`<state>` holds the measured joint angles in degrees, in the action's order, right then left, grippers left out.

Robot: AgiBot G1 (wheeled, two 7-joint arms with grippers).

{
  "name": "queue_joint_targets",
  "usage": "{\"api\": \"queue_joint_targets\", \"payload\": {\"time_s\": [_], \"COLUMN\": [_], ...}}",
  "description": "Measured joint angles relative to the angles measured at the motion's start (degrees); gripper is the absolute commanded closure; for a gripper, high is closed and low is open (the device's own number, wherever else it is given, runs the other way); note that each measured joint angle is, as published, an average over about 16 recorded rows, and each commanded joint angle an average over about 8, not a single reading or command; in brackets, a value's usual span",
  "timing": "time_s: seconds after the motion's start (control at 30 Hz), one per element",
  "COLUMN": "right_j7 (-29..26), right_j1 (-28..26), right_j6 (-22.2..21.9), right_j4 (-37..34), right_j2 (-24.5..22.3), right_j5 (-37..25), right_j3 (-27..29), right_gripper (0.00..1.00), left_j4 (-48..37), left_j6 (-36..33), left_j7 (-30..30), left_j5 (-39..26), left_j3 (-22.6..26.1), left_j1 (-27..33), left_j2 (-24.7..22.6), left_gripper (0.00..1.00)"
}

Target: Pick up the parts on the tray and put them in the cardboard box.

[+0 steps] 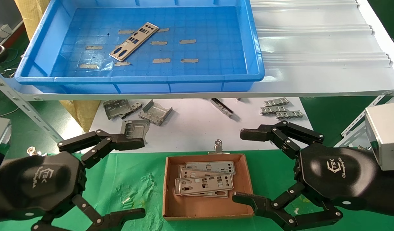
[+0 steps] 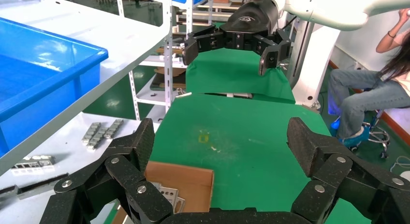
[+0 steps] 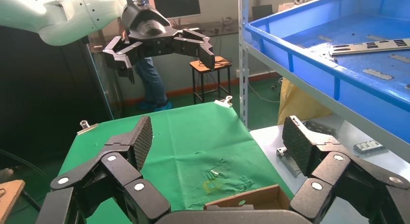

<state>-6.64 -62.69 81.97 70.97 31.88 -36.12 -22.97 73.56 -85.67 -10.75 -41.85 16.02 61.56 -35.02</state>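
We have both arms low in the head view, either side of the cardboard box (image 1: 171,189). Left gripper (image 1: 132,179) at lower left, jaws wide apart, nothing between them. Right gripper (image 1: 245,165) at lower right, jaws also spread, empty.

One part (image 1: 134,41) is left in the tray (image 1: 36,61), upper left of frame, lying flat and diagonal on the gridded floor among the tape strips (image 1: 161,60). Several parts (image 1: 205,183) already sit stacked in the box at lower centre.

Risks as we judge them:
- The plate is thin and flat on the floor, so the jaws may slide over it or scrape the grid rather than get under an edge.
- The tray sits on a raised shelf (image 1: 312,83) with a tall front wall; coming in too low could knock the wall or the shelf edge.
- Tape strips lie close by the plate; a finger could snag one.
- A pinch at one end could let the long plate swing and slip on the way down.
- The box is small and light on the green cloth (image 1: 126,179); a careless drop could land on its rim or nudge it.
- Grey brackets (image 1: 155,112) on the white surface (image 1: 190,128) below the shelf are not targets; a wrong pick is possible.
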Motion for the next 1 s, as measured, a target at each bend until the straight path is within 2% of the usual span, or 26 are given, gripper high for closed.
{"api": "queue_joint_targets", "payload": {"time_s": [1.0], "right_j7": [0.00], "right_j1": [0.00], "right_j6": [0.00], "right_j4": [0.00], "right_j2": [0.00], "right_j5": [0.00], "right_j3": [0.00], "right_gripper": [0.00], "left_j4": [0.00], "left_j6": [0.00], "left_j7": [0.00], "left_j5": [0.00], "left_j3": [0.00], "left_j1": [0.00], "left_j2": [0.00], "left_gripper": [0.00]}}
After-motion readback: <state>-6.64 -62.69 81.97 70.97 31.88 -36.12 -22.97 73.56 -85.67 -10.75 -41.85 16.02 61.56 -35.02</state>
